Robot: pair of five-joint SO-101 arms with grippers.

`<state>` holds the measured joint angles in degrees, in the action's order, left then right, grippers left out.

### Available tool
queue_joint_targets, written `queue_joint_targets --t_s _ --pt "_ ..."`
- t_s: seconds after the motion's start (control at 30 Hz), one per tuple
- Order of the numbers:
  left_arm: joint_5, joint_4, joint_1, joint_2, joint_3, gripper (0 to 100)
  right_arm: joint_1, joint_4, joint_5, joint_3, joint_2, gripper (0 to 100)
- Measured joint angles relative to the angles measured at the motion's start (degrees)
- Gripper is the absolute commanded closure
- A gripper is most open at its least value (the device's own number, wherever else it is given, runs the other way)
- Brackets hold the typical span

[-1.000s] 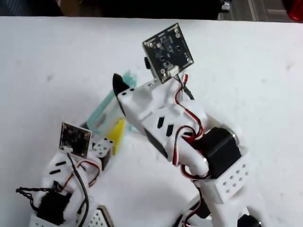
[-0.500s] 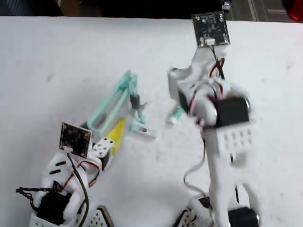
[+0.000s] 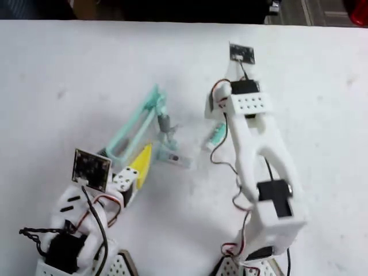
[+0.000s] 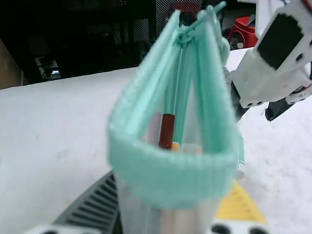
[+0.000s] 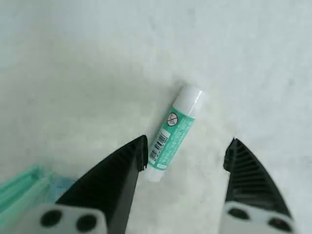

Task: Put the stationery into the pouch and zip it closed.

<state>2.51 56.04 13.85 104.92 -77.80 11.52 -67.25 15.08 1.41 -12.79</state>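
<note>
The pouch (image 3: 135,129), clear with mint-green zipper edges, lies slanted on the white table (image 3: 69,75). My left gripper (image 3: 140,164) is shut on its near end. In the left wrist view the pouch mouth (image 4: 170,161) gapes open, with a brown pen (image 4: 167,130) and other sticks inside. A green and white glue stick (image 5: 173,134) lies flat on the table, with my right gripper (image 5: 187,151) open above it and one finger on each side. In the high view the glue stick (image 3: 215,135) pokes out beside the right arm (image 3: 247,103).
A small white item (image 3: 175,160) and a small grey item (image 3: 167,123) lie on the table between the pouch and the glue stick. A corner of the pouch (image 5: 19,187) shows close to the right gripper. The table's far edge borders a dark background.
The right arm has pulled back from over the pouch and swung right, then down over the glue stick. The left arm holds still with the pouch.
</note>
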Motion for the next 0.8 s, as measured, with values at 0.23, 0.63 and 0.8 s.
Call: queue_joint_targets --t_s 0.23,0.63,0.8 --pt "0.0 0.0 0.0 0.0 0.0 81 -0.4 1.6 1.8 -5.0 -12.8 82.3" --pt "0.0 0.0 0.0 0.0 0.0 81 -1.6 -6.8 1.8 -19.5 -24.5 98.2" --pt "0.0 0.0 0.0 0.0 0.0 81 -1.1 -16.5 1.8 -28.3 -23.3 98.2"
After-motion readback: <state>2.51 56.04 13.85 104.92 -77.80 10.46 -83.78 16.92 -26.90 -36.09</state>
